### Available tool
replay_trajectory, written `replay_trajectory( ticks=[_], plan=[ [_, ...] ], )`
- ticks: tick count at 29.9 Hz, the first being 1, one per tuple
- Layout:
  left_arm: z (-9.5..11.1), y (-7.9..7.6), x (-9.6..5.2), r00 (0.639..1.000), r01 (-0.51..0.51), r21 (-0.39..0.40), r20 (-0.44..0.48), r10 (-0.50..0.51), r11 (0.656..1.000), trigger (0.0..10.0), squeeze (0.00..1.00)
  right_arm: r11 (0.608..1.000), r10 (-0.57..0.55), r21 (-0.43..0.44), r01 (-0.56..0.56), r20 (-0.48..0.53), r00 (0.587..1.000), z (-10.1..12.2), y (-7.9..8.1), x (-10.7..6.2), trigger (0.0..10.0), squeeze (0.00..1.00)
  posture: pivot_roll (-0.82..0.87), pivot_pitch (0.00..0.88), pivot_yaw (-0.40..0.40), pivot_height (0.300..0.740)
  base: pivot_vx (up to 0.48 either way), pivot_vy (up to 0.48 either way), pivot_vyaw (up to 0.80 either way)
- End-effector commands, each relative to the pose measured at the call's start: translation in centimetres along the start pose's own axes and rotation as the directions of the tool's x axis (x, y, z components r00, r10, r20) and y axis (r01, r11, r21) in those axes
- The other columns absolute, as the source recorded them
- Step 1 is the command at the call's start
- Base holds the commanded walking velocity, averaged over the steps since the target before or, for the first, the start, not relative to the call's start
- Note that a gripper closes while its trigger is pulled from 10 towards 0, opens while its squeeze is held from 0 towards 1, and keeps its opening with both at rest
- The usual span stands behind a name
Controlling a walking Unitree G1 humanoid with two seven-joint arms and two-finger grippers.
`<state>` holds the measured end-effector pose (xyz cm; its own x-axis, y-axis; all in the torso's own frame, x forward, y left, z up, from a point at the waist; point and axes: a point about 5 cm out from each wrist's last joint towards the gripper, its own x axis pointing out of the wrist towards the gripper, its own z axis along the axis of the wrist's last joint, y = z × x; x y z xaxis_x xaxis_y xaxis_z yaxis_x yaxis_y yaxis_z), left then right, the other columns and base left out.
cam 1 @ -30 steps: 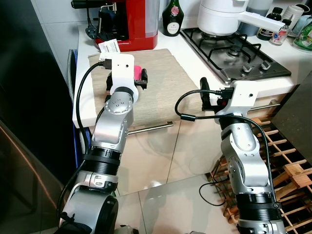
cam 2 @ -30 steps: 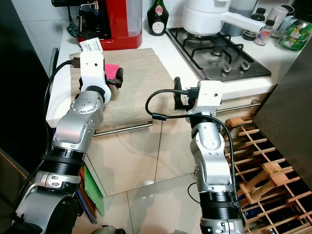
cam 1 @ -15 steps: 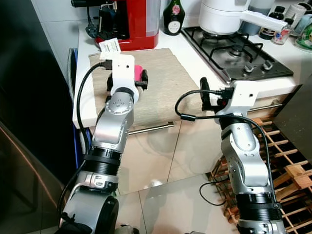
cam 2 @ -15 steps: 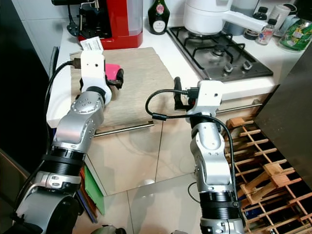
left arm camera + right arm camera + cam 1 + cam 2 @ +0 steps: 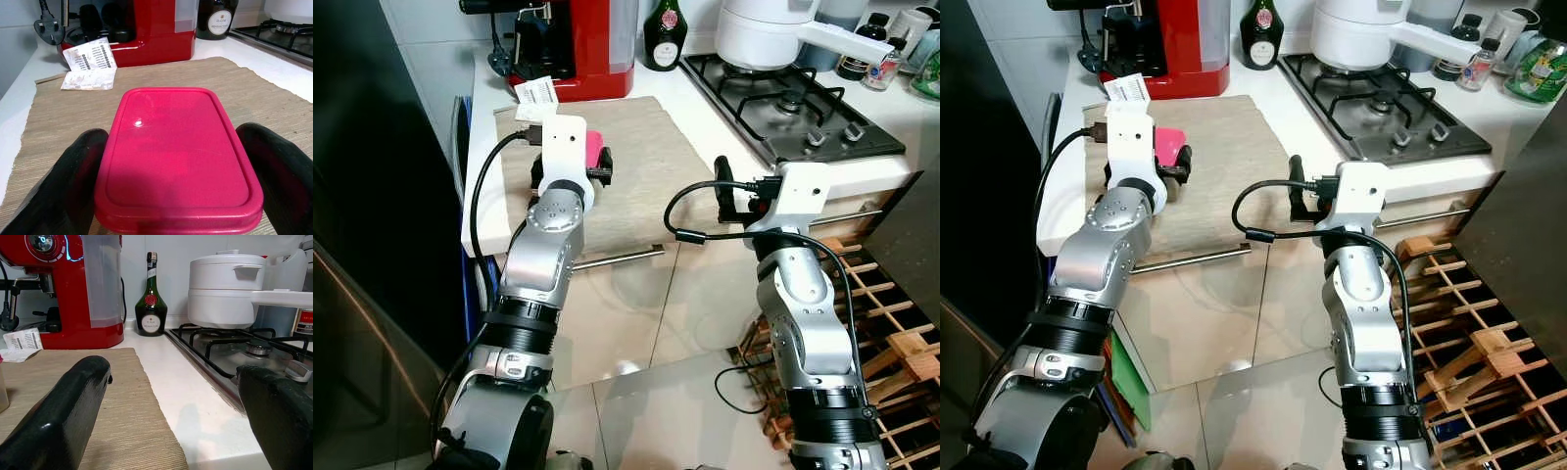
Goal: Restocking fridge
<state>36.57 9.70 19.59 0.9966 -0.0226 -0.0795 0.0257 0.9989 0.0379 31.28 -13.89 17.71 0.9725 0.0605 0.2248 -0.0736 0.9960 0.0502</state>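
Note:
A flat pink lidded container point(image 5: 176, 152) lies on a woven mat point(image 5: 651, 147) on the worktop. My left gripper point(image 5: 176, 136) is open, with one black finger on each side of the container, close against its edges. From the head camera the container point(image 5: 594, 149) peeks out beside the left wrist's white housing. My right gripper point(image 5: 176, 369) is open and holds nothing; it hovers at the counter's front edge point(image 5: 734, 201), between the mat and the hob.
Behind the mat stand a red coffee machine point(image 5: 573, 44), a paper packet point(image 5: 536, 91) and a dark bottle point(image 5: 663, 22). A gas hob point(image 5: 793, 98) with a white pot point(image 5: 769, 29) is to the right. A wooden wine rack point(image 5: 891, 323) stands on the floor at right; a dark tall surface point(image 5: 372, 196) is at left.
The whole picture has shifted slightly, so the camera moved. Both grippers hold the same stance, and the container has not moved on the mat.

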Motion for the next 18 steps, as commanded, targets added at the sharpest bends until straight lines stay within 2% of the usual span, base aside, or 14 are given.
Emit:
replay_trajectory(
  ticks=[1,13,14,15,16,18],
  plan=[
    [-1.1,-0.4,-0.1,0.998,0.018,0.004,-0.054,-0.018,1.000,10.0,0.00,1.000,0.003,0.006,-0.002,-0.015,1.000,-0.2,0.2,0.1,10.0,0.00,-0.11,0.008,0.013,0.740,0.000,0.000,0.00],
    [-2.1,-0.6,-0.1,0.994,0.030,-0.015,-0.106,-0.032,0.999,10.0,0.00,1.000,0.004,0.005,-0.003,-0.017,1.000,-0.2,0.2,0.2,10.0,0.00,-0.11,0.008,0.014,0.740,0.000,0.000,0.00],
    [-2.3,-0.6,-0.1,0.993,0.032,-0.021,-0.115,-0.034,0.999,4.9,0.00,1.000,0.004,0.006,-0.004,-0.017,1.000,-0.2,0.2,0.2,10.0,0.00,-0.11,0.008,0.014,0.740,0.000,0.000,0.00],
    [-2.4,-0.6,-0.1,0.992,0.033,-0.024,-0.120,-0.036,0.999,4.9,0.00,1.000,0.004,0.006,-0.004,-0.018,1.000,-0.2,0.2,0.2,10.0,0.00,-0.11,0.008,0.014,0.740,0.000,0.000,0.00],
    [-2.5,-0.6,0.0,0.992,0.031,-0.027,-0.125,-0.034,0.999,0.0,0.00,1.000,0.004,0.006,-0.004,-0.018,1.000,-0.2,0.2,0.2,10.0,0.00,-0.11,0.008,0.013,0.740,0.000,0.000,0.00],
    [-2.7,-0.6,0.0,0.991,0.028,-0.030,-0.127,-0.031,0.999,0.0,0.00,1.000,0.004,0.006,-0.004,-0.018,1.000,-0.2,0.2,0.2,10.0,0.00,-0.12,0.006,0.013,0.740,0.000,0.000,0.00]
  ],
)
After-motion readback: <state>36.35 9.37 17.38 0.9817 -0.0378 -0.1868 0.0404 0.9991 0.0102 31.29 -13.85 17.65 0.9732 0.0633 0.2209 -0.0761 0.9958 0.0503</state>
